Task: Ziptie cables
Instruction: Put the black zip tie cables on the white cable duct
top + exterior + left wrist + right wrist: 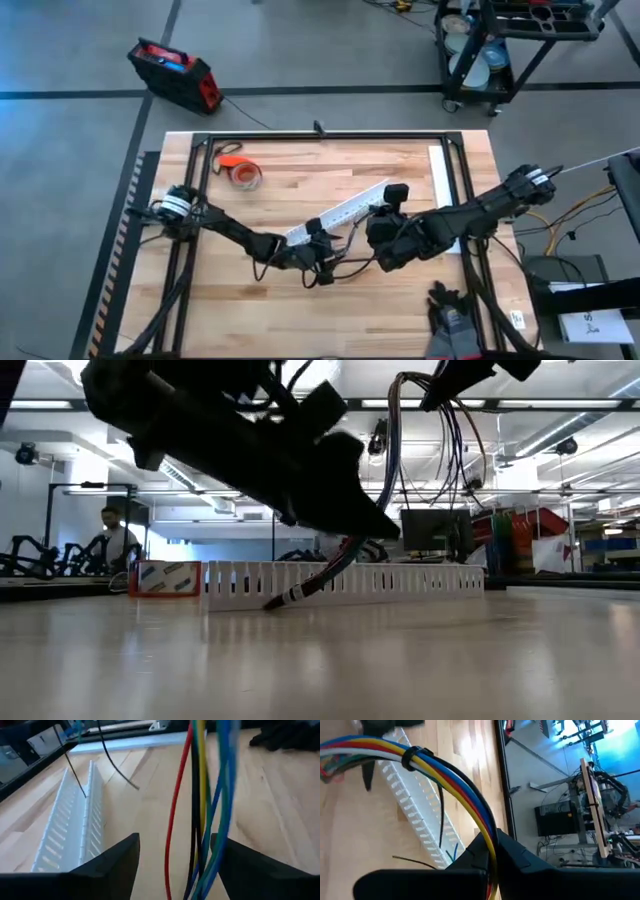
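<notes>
Right tool clamped on cables, ziptie around them; left tool apart, straddling them.

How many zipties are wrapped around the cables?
1: a dark ziptie circles the cables, out past the right gripper that holds them; others may be hidden.

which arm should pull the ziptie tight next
Probably the left. The right gripper is shut on the cables, where a ziptie already wraps them; the left gripper is open around the hanging wires, free to grab.
</notes>
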{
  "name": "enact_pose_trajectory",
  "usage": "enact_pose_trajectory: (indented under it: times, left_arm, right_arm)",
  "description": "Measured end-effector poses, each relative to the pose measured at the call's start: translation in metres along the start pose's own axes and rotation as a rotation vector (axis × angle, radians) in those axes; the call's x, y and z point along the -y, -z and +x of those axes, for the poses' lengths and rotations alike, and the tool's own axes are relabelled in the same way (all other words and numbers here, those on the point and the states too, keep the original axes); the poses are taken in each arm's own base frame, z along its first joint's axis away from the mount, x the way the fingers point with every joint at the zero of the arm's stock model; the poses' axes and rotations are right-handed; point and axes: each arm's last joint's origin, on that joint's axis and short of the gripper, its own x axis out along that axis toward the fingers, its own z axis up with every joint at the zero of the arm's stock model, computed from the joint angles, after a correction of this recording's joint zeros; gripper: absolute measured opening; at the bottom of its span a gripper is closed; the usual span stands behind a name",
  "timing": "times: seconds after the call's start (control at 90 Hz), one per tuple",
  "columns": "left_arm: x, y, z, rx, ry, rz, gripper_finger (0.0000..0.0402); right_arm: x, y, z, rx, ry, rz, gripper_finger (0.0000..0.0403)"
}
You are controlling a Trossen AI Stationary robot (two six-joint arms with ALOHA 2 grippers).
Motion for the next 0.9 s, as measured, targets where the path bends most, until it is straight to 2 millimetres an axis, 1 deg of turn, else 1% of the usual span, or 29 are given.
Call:
enact_pose_trajectory:
  times: [0.144,0.244,0.333,0.467,0.5,0.589,0.689,0.778,0.9]
  left_arm:
    - [0.001,0.004,0.003,-0.031,-0.003,0.012,0.0203]
    - [0.001,0.007,0.001,-0.081,-0.012,0.011,0.0171]
    - [0.0,0.008,0.0,-0.097,-0.019,0.0,0.0125]
    - [0.0,0.009,0.0,-0.108,-0.021,-0.019,0.003]
    - [0.0,0.008,-0.002,-0.113,-0.021,-0.024,0.0015]
    - [-0.002,0.0,-0.008,-0.108,-0.02,-0.062,0.0013]
    - [-0.007,-0.016,-0.022,-0.111,-0.018,-0.095,0.0007]
    - [-0.015,-0.03,-0.039,-0.138,-0.021,-0.113,0.0003]
    - [-0.031,-0.046,-0.067,-0.206,-0.054,-0.136,0.0002]
  right_arm:
    - [0.001,0.0,-0.001,-0.001,0.0,-0.023,0.0]
    - [0.004,0.001,-0.001,-0.006,0.007,-0.033,0.0]
    - [0.009,0.001,0.0,-0.01,0.014,-0.031,0.0]
    - [0.017,0.003,0.004,-0.025,0.026,-0.027,0.0]
    - [0.02,0.003,0.005,-0.031,0.034,-0.035,0.0]
    - [0.026,0.005,0.008,-0.048,0.06,-0.055,0.0]
    - [0.036,0.007,0.013,-0.066,0.074,-0.071,0.0]
    - [0.045,0.009,0.02,-0.097,0.083,-0.108,0.0]
    - [0.056,0.014,0.035,-0.161,0.089,-0.204,0.0]
